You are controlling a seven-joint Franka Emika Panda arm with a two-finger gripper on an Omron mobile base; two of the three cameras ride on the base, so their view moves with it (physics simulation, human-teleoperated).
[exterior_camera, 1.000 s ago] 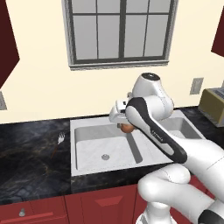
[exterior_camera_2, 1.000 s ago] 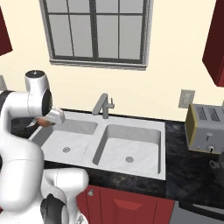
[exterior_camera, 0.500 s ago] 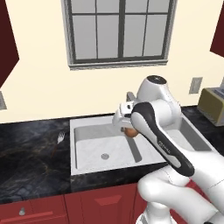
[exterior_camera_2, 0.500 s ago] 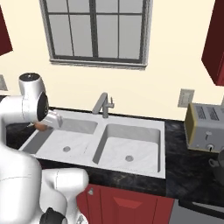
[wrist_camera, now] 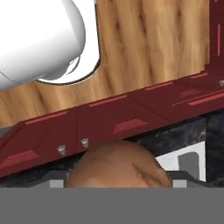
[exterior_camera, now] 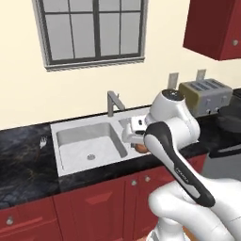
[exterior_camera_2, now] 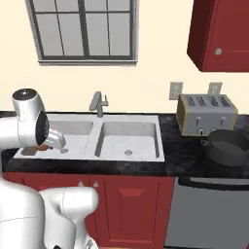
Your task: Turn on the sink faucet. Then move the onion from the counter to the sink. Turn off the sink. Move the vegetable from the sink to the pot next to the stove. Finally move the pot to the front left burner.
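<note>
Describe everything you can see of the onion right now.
The onion is small, round and tan-orange, with a smooth, faintly streaked skin. In the hand view it bulges large at the bottom edge, close against the claw, its lower part cut off. In the left base view it peeks out below the claw, over the sink near its front rim. It is gripped.

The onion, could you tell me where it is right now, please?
The onion is at the tool, above the sink, near its front edge and right of the faucet in the left base view; it looms close in the hand view.
</note>
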